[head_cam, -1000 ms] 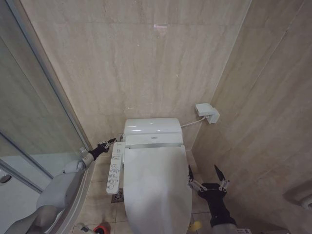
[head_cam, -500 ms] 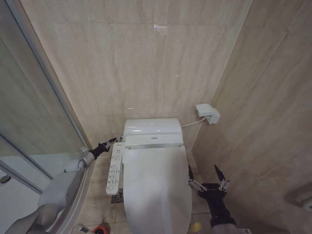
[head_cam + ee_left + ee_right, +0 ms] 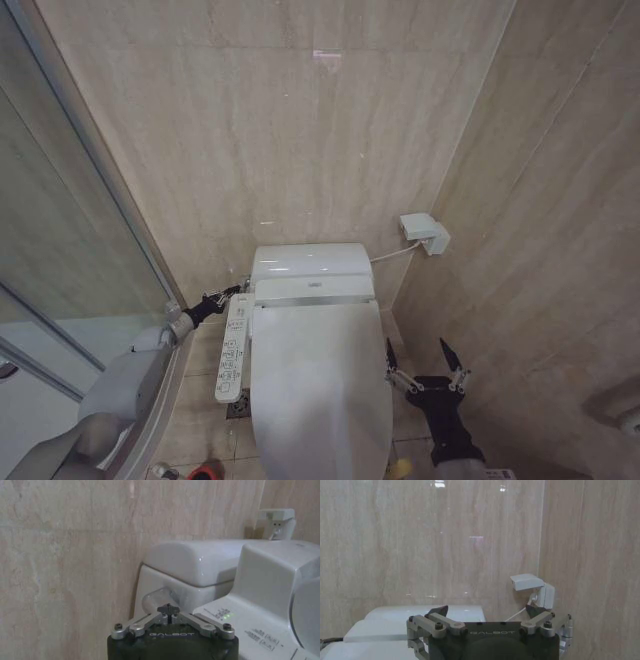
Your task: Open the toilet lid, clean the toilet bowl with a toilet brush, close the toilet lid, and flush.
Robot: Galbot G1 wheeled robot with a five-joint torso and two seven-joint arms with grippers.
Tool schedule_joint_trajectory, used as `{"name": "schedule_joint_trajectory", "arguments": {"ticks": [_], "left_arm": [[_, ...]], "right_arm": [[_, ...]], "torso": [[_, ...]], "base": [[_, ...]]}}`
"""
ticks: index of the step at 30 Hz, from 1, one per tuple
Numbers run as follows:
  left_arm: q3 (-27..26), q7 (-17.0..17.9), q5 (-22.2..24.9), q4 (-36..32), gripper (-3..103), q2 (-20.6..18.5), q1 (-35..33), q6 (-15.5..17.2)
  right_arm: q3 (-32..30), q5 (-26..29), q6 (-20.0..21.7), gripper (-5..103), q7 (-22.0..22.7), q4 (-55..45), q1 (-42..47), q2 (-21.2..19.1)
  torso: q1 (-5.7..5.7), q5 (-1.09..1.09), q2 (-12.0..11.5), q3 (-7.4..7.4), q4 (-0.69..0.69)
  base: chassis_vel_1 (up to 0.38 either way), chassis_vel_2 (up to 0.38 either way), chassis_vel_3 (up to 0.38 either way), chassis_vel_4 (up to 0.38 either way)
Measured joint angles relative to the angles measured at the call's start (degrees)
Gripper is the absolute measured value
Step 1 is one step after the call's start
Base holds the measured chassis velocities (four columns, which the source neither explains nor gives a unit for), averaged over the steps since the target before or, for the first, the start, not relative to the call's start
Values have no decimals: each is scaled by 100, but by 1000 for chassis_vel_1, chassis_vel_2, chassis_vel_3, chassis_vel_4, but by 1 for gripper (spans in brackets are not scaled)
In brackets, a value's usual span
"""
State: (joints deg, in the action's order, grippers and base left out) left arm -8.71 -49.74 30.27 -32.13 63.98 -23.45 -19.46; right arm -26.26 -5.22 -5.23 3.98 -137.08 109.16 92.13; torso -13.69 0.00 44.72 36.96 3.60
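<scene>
Glossy beige marble-look wall tiles cover the back wall and the side wall, which meet in a corner (a ceiling light glints high on the back wall). A small white plastic wall box with a cable sits near that corner. A framed glass shower partition stands opposite, above beige floor tiles with a dark floor drain.

Both arms end in matte black wrist housings stamped GALBOT, with silver screw-studded linkages leading out to dark pointed fingertips, and pale grey rounded shells cover the left arm behind them.
</scene>
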Motion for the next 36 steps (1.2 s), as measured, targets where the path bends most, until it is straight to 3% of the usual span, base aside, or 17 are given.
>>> {"name": "schedule_joint_trajectory", "arguments": {"ticks": [12,19,21,28,33,35,36], "left_arm": [[-124,-268,-338,524,0,181,163,21],[-322,-140,-388,485,0,280,148,16],[-485,173,-317,160,0,280,-121,-4],[-991,783,-198,-482,0,261,-675,-241],[-1315,1207,-114,-1113,0,269,-1087,-678],[-1377,1606,-36,-1516,0,269,-1301,-729],[-1397,2006,50,-1860,0,274,-1462,-717]], "right_arm": [[0,0,0,100,0,0,0,1],[0,0,0,100,0,0,0,0],[0,0,0,100,0,0,0,0],[0,0,0,100,0,0,0,-1],[0,0,0,100,0,0,0,0],[0,0,0,100,0,0,0,1],[0,0,0,100,0,0,0,0]], "torso": [[-1,-6,-1,1,1],[-1,-1,-1,1,2],[0,-1,-1,0,2],[0,-1,-1,1,-1],[0,0,-1,0,0],[0,0,0,0,0],[0,0,0,0,0]], "base": [[0,0,0,0],[0,0,0,0],[0,0,0,0],[0,0,0,0],[0,0,0,0],[0,0,0,0],[0,0,0,0]]}}
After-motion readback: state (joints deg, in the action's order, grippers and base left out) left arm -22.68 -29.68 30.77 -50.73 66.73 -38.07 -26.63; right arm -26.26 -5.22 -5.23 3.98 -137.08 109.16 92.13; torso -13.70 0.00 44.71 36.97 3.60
